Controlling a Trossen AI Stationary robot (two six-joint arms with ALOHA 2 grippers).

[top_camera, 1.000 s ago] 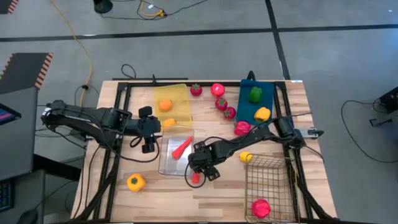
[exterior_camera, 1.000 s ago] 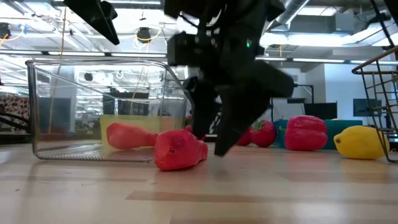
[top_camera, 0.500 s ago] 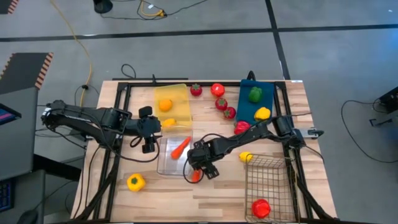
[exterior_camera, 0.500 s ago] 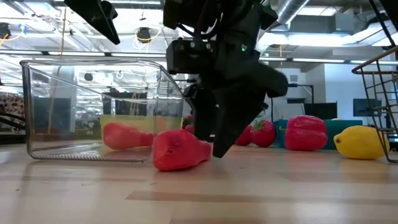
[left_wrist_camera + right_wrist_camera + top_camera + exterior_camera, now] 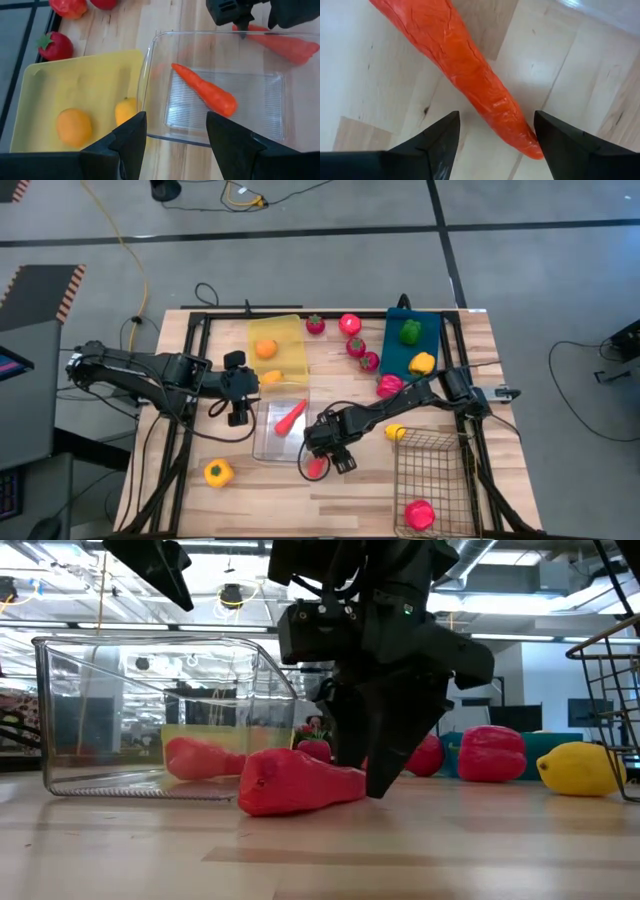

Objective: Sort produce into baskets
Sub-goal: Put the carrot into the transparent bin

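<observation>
An orange-red carrot (image 5: 317, 468) lies flat on the table just in front of the clear bin (image 5: 266, 442); it also shows in the low view (image 5: 295, 788). My right gripper (image 5: 325, 458) is open and points down over the carrot's thin end (image 5: 512, 125), one finger on each side. A second carrot (image 5: 205, 90) lies in the clear bin. My left gripper (image 5: 238, 395) is open and empty, between the yellow bin (image 5: 290, 360) and the clear bin. The yellow bin holds an orange (image 5: 266, 348) and a lemon (image 5: 271, 377). My right gripper straddles the carrot's thin end from above. The carrot's tip (image 5: 534, 151) lies right beside one finger (image 5: 570, 145). I cannot tell whether they touch. The carrot lies on the table.
The blue bin (image 5: 398, 358) holds a green pepper (image 5: 410, 331) and a yellow pepper (image 5: 421, 363). The wire basket (image 5: 440, 465) holds a red pepper (image 5: 419, 514). Loose on the table are a yellow pepper (image 5: 219, 472), a lemon (image 5: 396, 432), a red pepper (image 5: 389, 385) and several tomatoes.
The carrot on the table has turned about: in the low view it showed end-on and now lies lengthwise. My right gripper has stayed over it, shifting a little. The clear bin has slid slightly toward the table's left.
</observation>
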